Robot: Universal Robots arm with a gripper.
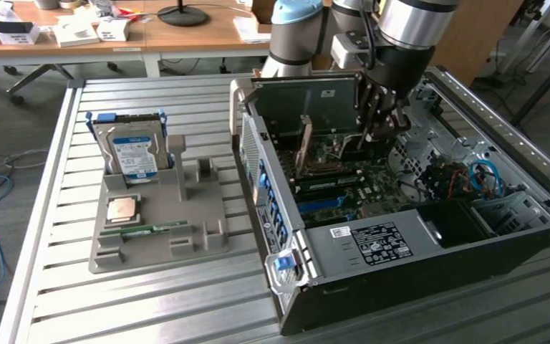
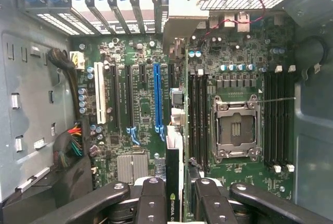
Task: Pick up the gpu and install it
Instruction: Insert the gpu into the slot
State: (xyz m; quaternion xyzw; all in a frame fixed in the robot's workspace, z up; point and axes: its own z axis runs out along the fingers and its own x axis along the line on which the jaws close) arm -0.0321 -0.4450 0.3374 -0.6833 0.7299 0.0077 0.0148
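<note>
My gripper (image 1: 378, 125) reaches down into the open computer case (image 1: 504, 247) and is shut on the gpu (image 1: 304, 104). The card hangs upright above the motherboard (image 1: 351, 186), its silver bracket toward the case's rear wall. In the wrist view the gpu (image 2: 173, 174) appears edge-on between the two black fingers (image 2: 151, 200). Its silver bracket (image 2: 182, 13) is near the row of rear slot openings. The card's edge runs alongside the long blue slot (image 2: 157, 99) and close to it; I cannot tell whether it touches the board.
A grey tray (image 1: 194, 247) at the exterior view's left holds a hard drive (image 1: 134, 154), a processor (image 1: 122, 209) and a memory stick (image 1: 146, 229). Inside the case are an empty processor socket (image 2: 235, 130), black memory slots and bundled cables (image 1: 471, 179). Desks stand behind.
</note>
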